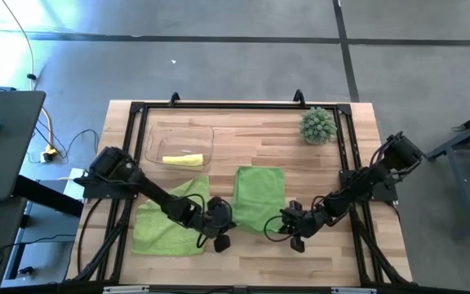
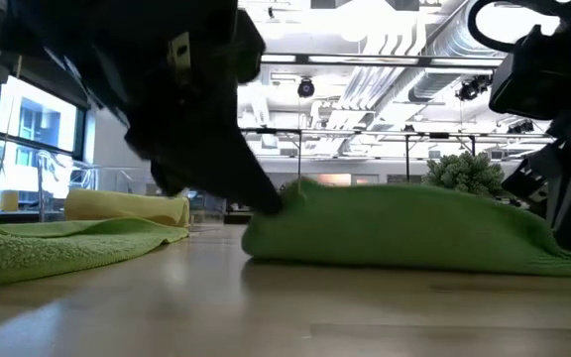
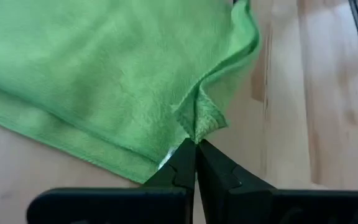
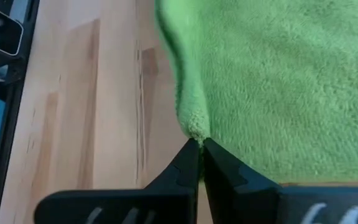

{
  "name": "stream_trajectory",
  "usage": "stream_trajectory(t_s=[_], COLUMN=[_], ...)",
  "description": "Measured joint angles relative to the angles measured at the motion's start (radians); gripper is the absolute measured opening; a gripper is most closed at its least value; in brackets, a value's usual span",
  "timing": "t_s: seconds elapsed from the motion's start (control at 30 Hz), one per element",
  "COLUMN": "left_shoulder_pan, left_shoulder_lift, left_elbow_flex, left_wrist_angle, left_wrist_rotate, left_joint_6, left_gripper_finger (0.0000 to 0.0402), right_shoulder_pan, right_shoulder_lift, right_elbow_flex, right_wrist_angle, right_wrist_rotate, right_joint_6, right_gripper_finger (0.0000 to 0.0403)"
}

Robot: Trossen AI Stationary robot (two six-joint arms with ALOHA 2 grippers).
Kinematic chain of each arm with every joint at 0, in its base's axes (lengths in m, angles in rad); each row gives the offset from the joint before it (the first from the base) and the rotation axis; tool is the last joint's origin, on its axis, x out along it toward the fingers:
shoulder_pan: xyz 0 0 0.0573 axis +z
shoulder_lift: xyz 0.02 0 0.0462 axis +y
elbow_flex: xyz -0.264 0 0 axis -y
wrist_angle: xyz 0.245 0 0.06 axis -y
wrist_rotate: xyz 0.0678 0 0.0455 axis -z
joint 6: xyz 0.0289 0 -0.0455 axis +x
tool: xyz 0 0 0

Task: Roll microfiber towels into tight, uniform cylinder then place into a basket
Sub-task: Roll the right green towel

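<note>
High view showed me both grippers at the near corners of the middle towel (image 1: pixel 259 196): left gripper (image 1: pixel 221 231) pinching the near left corner, right gripper (image 1: pixel 294 231) clamped on the near right one. A second towel (image 1: pixel 170 216) lay left of it, and the yellow towel (image 1: pixel 183 160) sat rolled in the basket (image 1: pixel 178 143) at the far left. I judged I should lift both corners evenly and keep the edge straight for a tight roll. Wrist views alone confirmed cloth caught between closed fingers (image 3: pixel 182 165); overhead hid that.
</note>
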Motion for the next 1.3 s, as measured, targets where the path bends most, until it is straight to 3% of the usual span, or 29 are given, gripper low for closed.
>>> stream_trajectory(t_s=[0.13, 0.53, 0.77, 0.97, 1.13, 1.3], left_shoulder_pan=[-0.004, 0.009, 0.028, 0.028, 0.028, 0.028], left_shoulder_lift=[-0.023, 0.023, 0.036, 0.036, 0.036, 0.036], left_elbow_flex=[0.001, 0.0, 0.0, 0.0, 0.0, 0.0], left_wrist_angle=[-0.069, -0.083, -0.095, -0.102, -0.102, -0.103], left_wrist_rotate=[-0.066, -0.1, -0.091, -0.092, -0.092, -0.092], left_joint_6=[0.016, 0.044, 0.044, 0.044, 0.044, 0.044], left_gripper_finger=[0.0, 0.0, 0.0, 0.0, 0.0, 0.0], right_shoulder_pan=[-0.005, -0.041, -0.044, -0.057, -0.021, -0.004], right_shoulder_lift=[0.0, -0.001, -0.027, -0.149, -0.169, -0.072], right_elbow_flex=[0.0, 0.002, 0.002, 0.002, 0.003, 0.003], right_wrist_angle=[-0.01, -0.068, -0.104, -0.179, -0.01, 0.102], right_wrist_rotate=[0.035, 0.05, 0.006, -0.073, 0.052, 0.137], right_joint_6=[0.014, 0.095, 0.073, 0.072, -0.089, -0.193], right_gripper_finger=[0.0003, 0.0005, 0.0067, 0.0097, 0.0098, 0.0099])
